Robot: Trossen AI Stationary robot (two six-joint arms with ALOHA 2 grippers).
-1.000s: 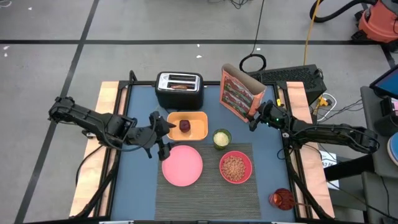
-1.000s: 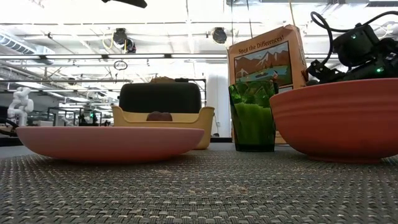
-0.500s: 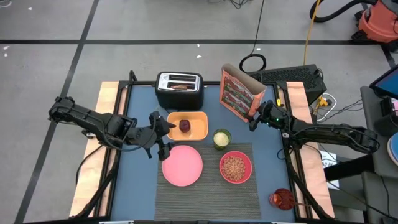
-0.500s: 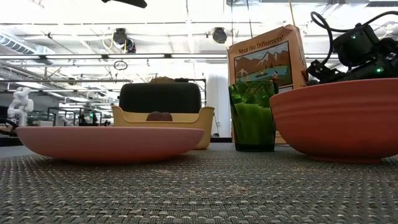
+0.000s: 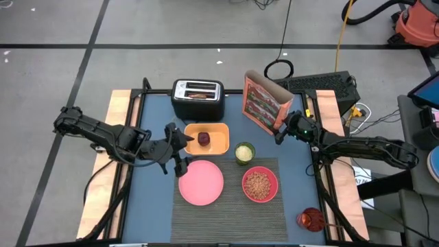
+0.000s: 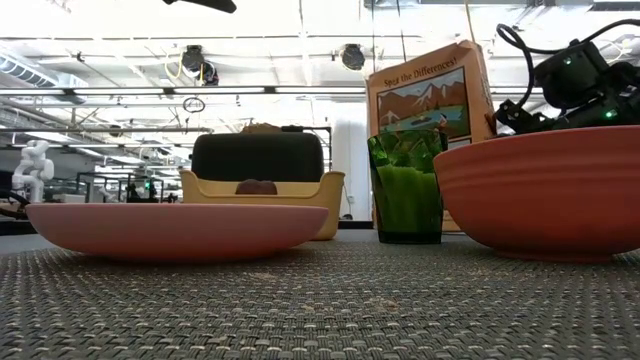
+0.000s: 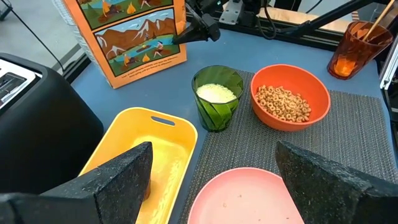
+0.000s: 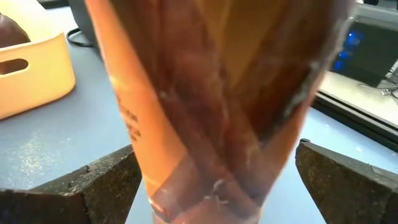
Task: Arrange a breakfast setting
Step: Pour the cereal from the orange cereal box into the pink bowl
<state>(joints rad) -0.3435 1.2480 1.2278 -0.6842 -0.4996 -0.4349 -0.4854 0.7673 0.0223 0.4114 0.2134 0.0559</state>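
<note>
The tall orange-red cardboard cereal box point(image 5: 263, 103) stands upright behind the dark grey ribbed placemat point(image 5: 226, 206), light and easily dented, probably best pinched low across its narrow edge, where the right gripper point(image 5: 280, 130) stands wide open, apparently holding nothing.

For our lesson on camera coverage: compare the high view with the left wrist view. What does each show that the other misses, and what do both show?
Only the high view shows the dark fruit in the yellow tray and toast in the toaster. Only the left wrist view makes plain the cereal rings in the bowl. Both show the pink plate, green cup and cereal box.
</note>
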